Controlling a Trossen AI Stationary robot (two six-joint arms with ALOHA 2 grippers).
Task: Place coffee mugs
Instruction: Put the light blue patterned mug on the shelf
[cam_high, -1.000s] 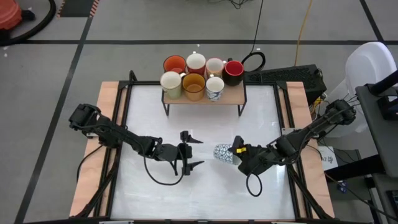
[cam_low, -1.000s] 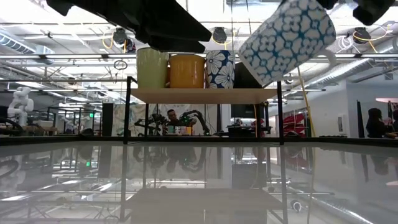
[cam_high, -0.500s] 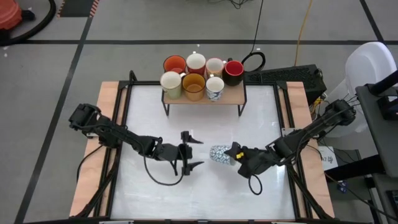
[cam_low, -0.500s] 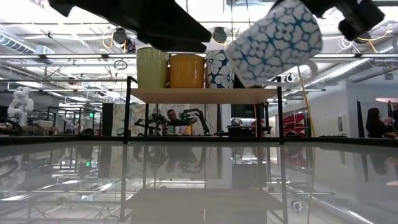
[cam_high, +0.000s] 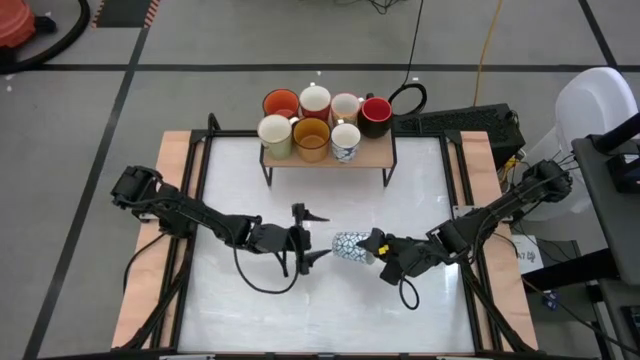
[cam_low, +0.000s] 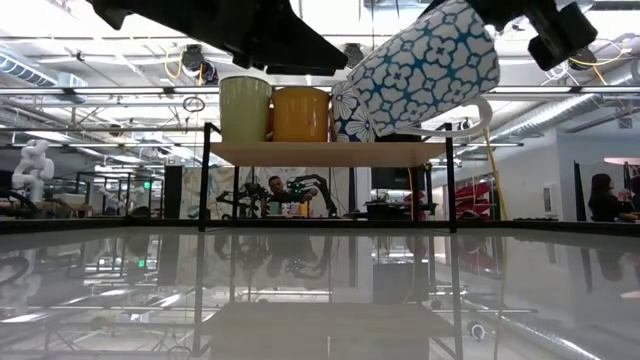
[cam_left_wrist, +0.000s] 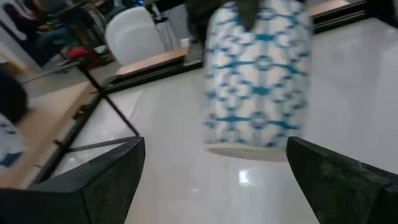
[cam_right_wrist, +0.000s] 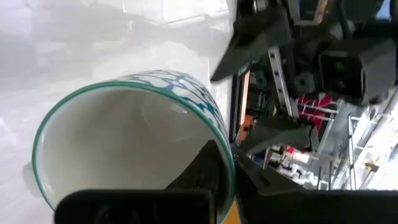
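My right tool (cam_high: 378, 251) is clamped and raised at mid-counter, facing my left tool (cam_high: 310, 235), whose fingers are spread wide

Eight coffee mugs show in the overhead view. Seven stand on the one wooden shelf (cam_high: 374, 153) at the upper centre of the frame, in two rows: an orange mug (cam_high: 280, 103), a white mug (cam_high: 314, 99), a cream mug (cam_high: 345, 106) and a red mug (cam_high: 375, 115) at the back; a pale cream mug (cam_high: 275, 134), an amber-yellow mug (cam_high: 312, 138) and a small blue-patterned mug (cam_high: 345, 141) in front. The eighth, a larger blue-flowered mug (cam_high: 349, 246), is at the middle of the frame. Two dark arms, one per side, each carry one gripper: left gripper (cam_high: 309, 235), right gripper (cam_high: 376, 254).
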